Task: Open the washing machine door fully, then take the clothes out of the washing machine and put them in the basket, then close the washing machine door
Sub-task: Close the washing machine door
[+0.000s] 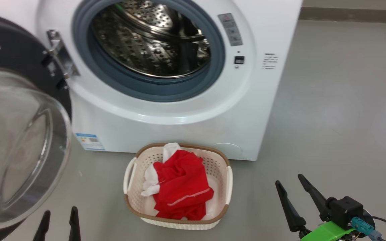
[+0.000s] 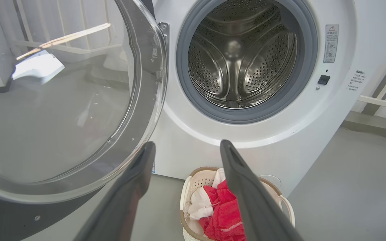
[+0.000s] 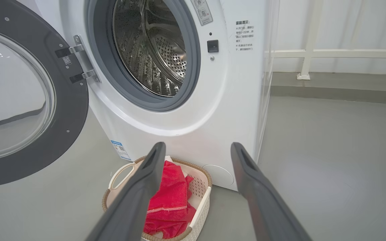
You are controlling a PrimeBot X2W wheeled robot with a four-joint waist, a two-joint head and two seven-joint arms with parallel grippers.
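- Your left gripper (image 1: 60, 214) and right gripper (image 1: 288, 180): fingers spread wide, holding nothing.
- You see the clothes (image 1: 179, 187) inside the basket (image 1: 218, 167), just before the washing machine (image 1: 179, 113).
- The washing machine door (image 1: 15, 50) stands open at left.

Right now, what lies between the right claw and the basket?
Only bare grey floor, in the head view. The open right claw stands apart to the right of the basket, which holds the red clothes.
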